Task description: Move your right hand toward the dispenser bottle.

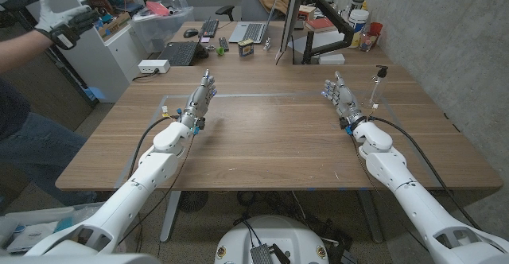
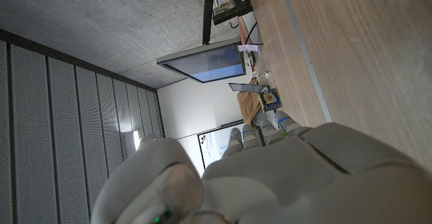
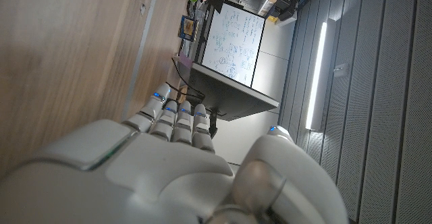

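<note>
One dispenser bottle [image 1: 377,87]: at two o'clock on my table [image 1: 262,145], just beyond my right hand [image 1: 340,94], empty, fingers extended. Likely light, tippy, slick; I'd grasp its body, not the pump.

A wooden counter [image 1: 270,137] fills the middle of the room, with a pale strip [image 1: 262,96] running across its far part. Behind it stands a second desk [image 1: 262,49] carrying a laptop [image 1: 253,32], a keyboard [image 1: 209,28], a black laptop [image 1: 180,53] and a thin monitor [image 1: 290,17] seen edge-on. To the right rises a grey concrete wall [image 1: 445,25]. On the left stands a white cabinet [image 1: 95,49] piled with clutter, and a person [image 1: 32,113] in jeans is at the edge, both gloved hands [image 1: 60,17] raised. In the right wrist view, grey ribbed panels [image 3: 378,102] hold a long strip light [image 3: 317,75].
</note>
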